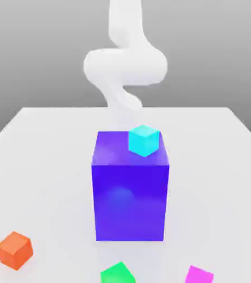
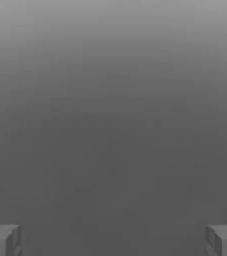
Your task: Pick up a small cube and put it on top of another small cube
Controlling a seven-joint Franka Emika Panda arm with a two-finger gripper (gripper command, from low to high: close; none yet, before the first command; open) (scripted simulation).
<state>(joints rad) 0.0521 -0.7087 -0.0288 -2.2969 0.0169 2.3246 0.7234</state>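
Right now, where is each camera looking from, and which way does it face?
Exterior view: off the arm, facing the white arm and looking somewhat down on the table and blue block.
Hand view: on the hand, facing out past the open gripper at plain grey.
Shared: the robot's own body.

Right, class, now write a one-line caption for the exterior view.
A cyan cube sits on a large blue block, with orange, green and magenta cubes on the table.

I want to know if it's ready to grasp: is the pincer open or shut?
Open: the hand view shows the pincer's two fingers wide apart, nothing between them.
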